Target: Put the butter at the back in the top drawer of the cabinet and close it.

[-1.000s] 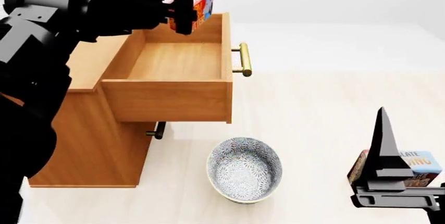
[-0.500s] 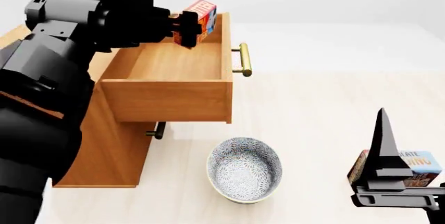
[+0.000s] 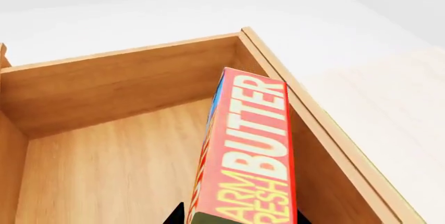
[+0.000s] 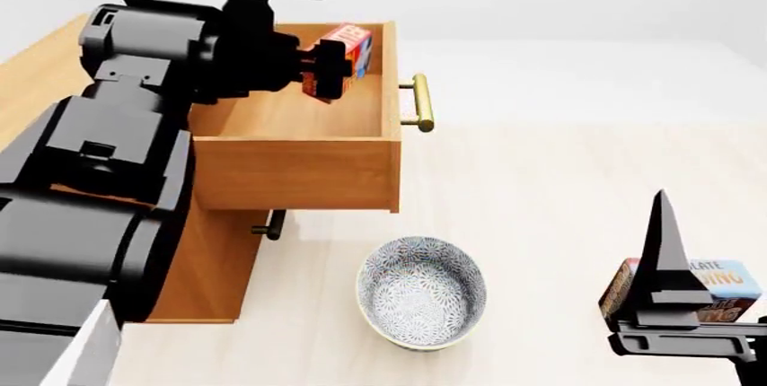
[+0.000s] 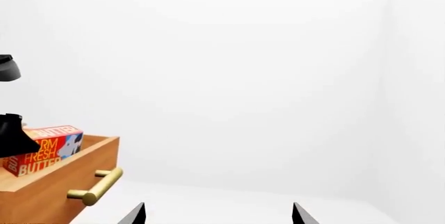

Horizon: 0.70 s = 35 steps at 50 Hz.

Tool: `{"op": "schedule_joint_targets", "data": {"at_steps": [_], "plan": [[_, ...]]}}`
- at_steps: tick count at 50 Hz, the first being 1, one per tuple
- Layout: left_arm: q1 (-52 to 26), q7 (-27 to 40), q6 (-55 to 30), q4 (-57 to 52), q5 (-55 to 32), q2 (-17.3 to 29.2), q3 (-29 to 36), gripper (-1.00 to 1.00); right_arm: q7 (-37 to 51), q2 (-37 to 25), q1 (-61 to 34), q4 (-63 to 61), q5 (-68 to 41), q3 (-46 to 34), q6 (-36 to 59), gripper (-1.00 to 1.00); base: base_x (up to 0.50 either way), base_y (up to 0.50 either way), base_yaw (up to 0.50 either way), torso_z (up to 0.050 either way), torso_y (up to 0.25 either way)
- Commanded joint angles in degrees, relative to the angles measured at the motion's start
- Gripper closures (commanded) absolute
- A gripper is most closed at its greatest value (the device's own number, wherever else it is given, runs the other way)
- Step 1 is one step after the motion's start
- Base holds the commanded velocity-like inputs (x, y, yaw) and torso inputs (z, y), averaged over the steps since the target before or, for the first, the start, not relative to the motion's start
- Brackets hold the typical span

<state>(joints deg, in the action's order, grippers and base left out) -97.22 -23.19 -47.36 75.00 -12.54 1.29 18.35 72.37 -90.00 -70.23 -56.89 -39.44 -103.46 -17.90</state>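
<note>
The small red-and-orange butter box with white lettering (image 4: 344, 58) is held by the left tool (image 4: 321, 70), which is closed on its near end. The box is kept above the inside of the pulled-out top drawer of light-brown wood (image 4: 300, 171), near its far right corner, close to the drawer front that carries the brass bar handle (image 4: 419, 103). In the left wrist view the box (image 3: 247, 151) is seen beside the drawer's wall; whether it touches the wall or the bottom cannot be told. The boxy light-brown wooden cabinet (image 4: 222, 265) stands at the left on the pale floor (image 4: 563, 188). A round patterned blue-and-white bowl (image 4: 422, 293) lies near the cabinet. The right tool (image 5: 217, 214) is opened wide and holds nothing; behind it in the head view a brown-and-blue box (image 4: 719, 287) is partly hidden.
</note>
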Motion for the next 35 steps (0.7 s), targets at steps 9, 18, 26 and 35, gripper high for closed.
{"op": "schedule_joint_targets", "data": {"at_steps": [9, 18, 26, 35], "plan": [[0.19, 0.16, -2.27, -0.02, 7.52, -1.20, -10.04, 1.00, -0.22, 0.00, 1.11, 2.10, 0.70, -0.71, -2.36, -1.00, 0.00, 0.00, 0.00, 0.001, 0.001], [0.42, 1.21, -3.46, -0.02, 5.74, -1.22, -9.02, 1.00, -0.09, 0.00, 1.57, 2.92, 1.09, -1.02, -3.33, -1.00, 0.00, 0.00, 0.00, 0.000, 0.001], [0.68, 1.47, -3.41, -0.02, 5.02, -1.23, -8.63, 1.00, 0.14, 0.00, 1.62, 3.00, 1.01, -0.94, -3.39, -1.00, 0.00, 0.00, 0.00, 0.000, 0.000], [0.95, 2.19, -3.85, -0.02, 3.41, -1.25, -7.20, 1.00, 0.32, 0.00, 1.64, 3.10, 0.90, -0.82, -3.39, -1.00, 0.00, 0.00, 0.00, 0.001, 0.001]]}}
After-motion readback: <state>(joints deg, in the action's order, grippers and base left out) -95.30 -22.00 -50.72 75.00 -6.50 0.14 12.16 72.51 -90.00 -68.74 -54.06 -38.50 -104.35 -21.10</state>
